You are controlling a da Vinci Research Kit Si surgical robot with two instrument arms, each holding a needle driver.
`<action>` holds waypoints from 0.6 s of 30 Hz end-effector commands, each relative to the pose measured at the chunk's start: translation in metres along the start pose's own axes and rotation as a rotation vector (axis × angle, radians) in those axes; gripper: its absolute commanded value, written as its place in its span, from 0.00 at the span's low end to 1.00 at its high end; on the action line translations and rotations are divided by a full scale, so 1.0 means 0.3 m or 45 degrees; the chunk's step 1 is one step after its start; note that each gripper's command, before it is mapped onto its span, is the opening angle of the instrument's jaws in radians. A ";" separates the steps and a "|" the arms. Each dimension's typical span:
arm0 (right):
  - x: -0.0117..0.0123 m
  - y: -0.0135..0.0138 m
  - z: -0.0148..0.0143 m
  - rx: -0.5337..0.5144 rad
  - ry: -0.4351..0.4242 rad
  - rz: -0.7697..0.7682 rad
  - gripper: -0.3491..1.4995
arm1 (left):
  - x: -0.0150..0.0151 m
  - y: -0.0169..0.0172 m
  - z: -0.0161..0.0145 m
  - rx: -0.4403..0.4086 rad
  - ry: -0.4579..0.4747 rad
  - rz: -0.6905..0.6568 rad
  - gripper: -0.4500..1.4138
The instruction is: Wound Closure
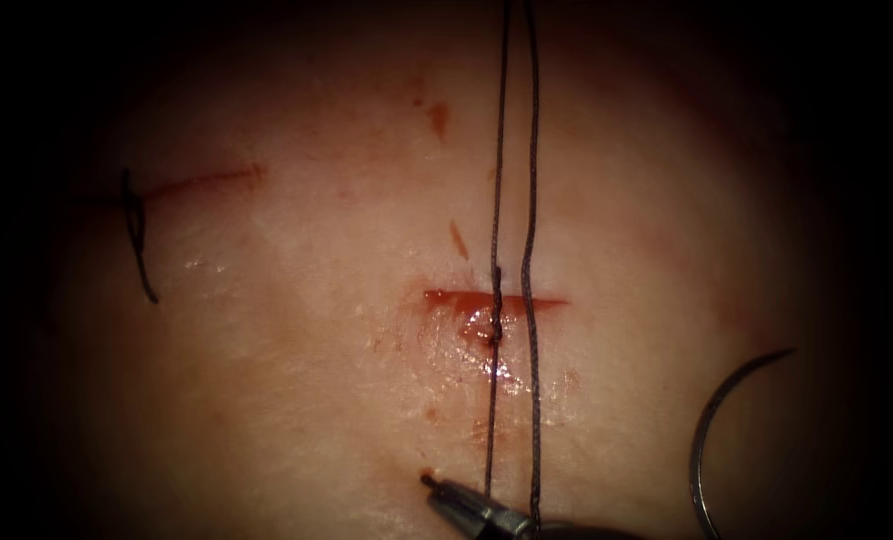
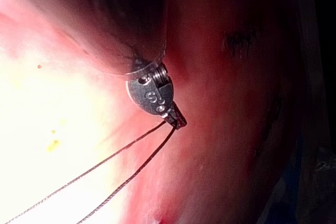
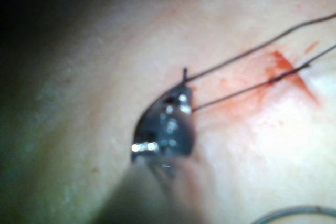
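- Pale tissue (image 1: 296,400) lit in the middle, dark toward every edge of the endoscope view.
- Short cut (image 1: 496,299) near centre, lying crosswise, w/ red fluid (image 1: 481,322) pooled in and just below it.
- Thread (image 1: 532,180): two dark strands side by side, from the top edge down across the cut to the right hand at the bottom edge. A small knot sits on the left strand at the cut.
- Right hand (image 1: 436,486) enters low from the right, tip pointing left. Jaws closed on the thread; both strands end at it.
- Needle (image 1: 708,440) lies free on the tissue, well to the right of the cut near the bottom edge. Neither hand holds it; it doesn't look stuck in.
- Open room: bare tissue left of the cut, betw. it and an older stitch (image 1: 136,232) far left; also a bare strip betw. the strands and the needle.
- Left wrist view: left hand (image 2: 178,120) seen close, jaws pinched narrow on the thread; two strands lead away from its tip over bright tissue.
- Right wrist view: right hand close up, a short thread end poking past its tip, the strands running out over the red cut, part of the needle's curve nearby.
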 end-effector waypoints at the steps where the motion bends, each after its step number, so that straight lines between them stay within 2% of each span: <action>1: -0.0012 -0.0027 0.0024 0.013 -0.001 0.005 0.39 | 0.000 0.002 0.002 -0.020 0.019 -0.012 0.00; 2: -0.0012 -0.0027 0.0023 0.017 -0.001 -0.003 0.50 | 0.001 0.004 0.000 -0.034 0.032 -0.012 0.00; 4: -0.0017 -0.0026 0.0016 0.027 -0.002 -0.035 0.84 | 0.004 0.009 -0.003 -0.070 0.065 -0.036 0.00; 5: -0.0019 -0.0025 0.0011 0.028 -0.002 -0.036 0.87 | 0.006 0.010 -0.004 -0.084 0.077 -0.044 0.00; 7: -0.0028 -0.0021 -0.0014 0.051 -0.003 -0.039 0.93 | 0.011 0.014 -0.008 -0.124 0.116 -0.066 0.00; 10: -0.0032 -0.0013 -0.0041 0.084 -0.002 -0.041 0.95 | 0.014 0.016 -0.012 -0.136 0.149 -0.080 0.00; 12: -0.0031 0.0000 -0.0085 0.100 -0.018 -0.040 0.97 | 0.021 0.018 -0.017 -0.154 0.207 -0.104 0.00; 13: -0.0026 0.0012 -0.0117 0.126 -0.031 -0.039 0.98 | 0.026 0.020 -0.021 -0.163 0.258 -0.123 0.00; 18: 0.0004 0.0059 -0.0219 0.301 -0.117 -0.054 0.97 | 0.036 0.026 -0.030 -0.205 0.385 -0.191 0.00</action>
